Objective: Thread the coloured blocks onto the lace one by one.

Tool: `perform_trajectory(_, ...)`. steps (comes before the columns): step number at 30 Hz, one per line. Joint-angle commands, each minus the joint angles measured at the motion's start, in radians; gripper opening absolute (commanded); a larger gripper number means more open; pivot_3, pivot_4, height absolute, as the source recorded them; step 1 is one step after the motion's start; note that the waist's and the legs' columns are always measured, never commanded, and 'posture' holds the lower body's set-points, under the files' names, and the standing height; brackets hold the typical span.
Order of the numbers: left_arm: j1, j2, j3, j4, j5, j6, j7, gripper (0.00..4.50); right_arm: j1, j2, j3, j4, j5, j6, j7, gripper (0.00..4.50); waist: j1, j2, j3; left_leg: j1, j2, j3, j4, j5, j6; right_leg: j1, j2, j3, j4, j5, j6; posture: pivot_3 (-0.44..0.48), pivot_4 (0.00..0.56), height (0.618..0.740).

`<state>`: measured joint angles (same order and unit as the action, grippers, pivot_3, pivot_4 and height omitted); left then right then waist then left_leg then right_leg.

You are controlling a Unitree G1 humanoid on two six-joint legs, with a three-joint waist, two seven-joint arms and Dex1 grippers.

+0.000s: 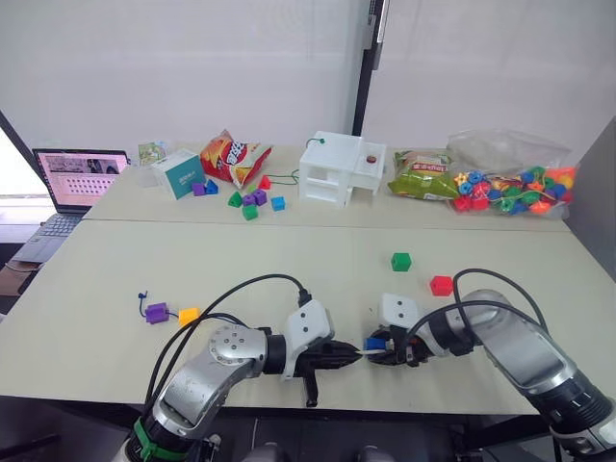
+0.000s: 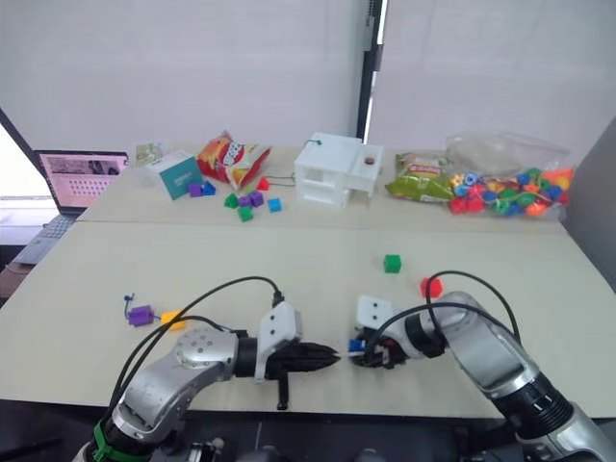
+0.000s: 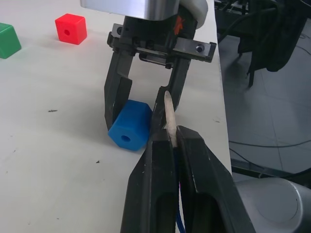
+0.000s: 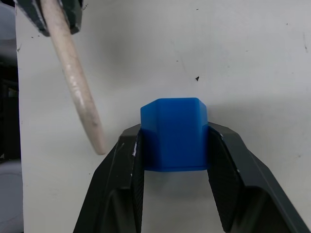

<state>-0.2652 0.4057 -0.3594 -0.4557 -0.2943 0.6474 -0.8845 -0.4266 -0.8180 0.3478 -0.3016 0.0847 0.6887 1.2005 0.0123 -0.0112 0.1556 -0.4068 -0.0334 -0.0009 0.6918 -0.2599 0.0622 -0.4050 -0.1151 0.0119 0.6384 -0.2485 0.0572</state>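
Two robot arms meet at the near edge of a pale desk [image 1: 289, 279]. The right gripper [image 4: 175, 145] has its jaws closed on the flat sides of a blue block [image 4: 174, 133], which is held a little above the desk top, its threading hole facing the other arm. The left gripper [image 3: 167, 141] has its jaws shut tight on the lace [image 3: 168, 114], gripping just behind the stiff pale tip, which sticks out and points past the side of the blue block, not yet into its hole.

The block looks like light, hard, smooth plastic; it could twist or slip if squeezed off-centre, so holding its flat sides, hole left clear, suits it. The lace is limp except for its tip, so holding near the tip gives control.

A green block [image 1: 400, 261] and a red block [image 1: 441, 285] lie farther back on the right. A purple block [image 1: 156, 312] and a yellow-orange block [image 1: 189, 315] lie to the left.
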Motion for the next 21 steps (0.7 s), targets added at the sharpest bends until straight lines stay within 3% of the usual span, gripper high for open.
perform_trajectory(1,-0.004,0.017,-0.003,-0.026,-0.004,0.009,0.017,0.0,-0.003,-0.005,0.012,0.009,-0.003,0.016,-0.017,1.3,0.0,0.0,0.0,0.0,0.0,0.0,0.0,0.0,0.0,0.0,0.0,0.0,0.0,0.0,0.0,0.0,0.15,0.74)
perform_trajectory(9,-0.023,0.081,0.015,-0.051,-0.02,0.113,0.055,0.0,0.002,-0.033,0.007,0.009,-0.001,0.01,-0.012,1.3,0.002,0.0,0.0,0.0,-0.001,0.0,0.0,0.0,0.0,0.0,0.0,0.0,0.0,0.0,0.0,0.0,0.15,0.74)
perform_trajectory(21,-0.052,0.048,-0.029,-0.029,-0.014,0.119,0.108,0.0,0.014,-0.036,0.008,-0.014,0.016,0.015,-0.012,1.3,0.002,0.0,0.0,0.0,-0.001,0.0,0.0,0.0,0.0,0.0,0.0,0.0,0.0,0.0,0.0,0.0,0.15,0.74)
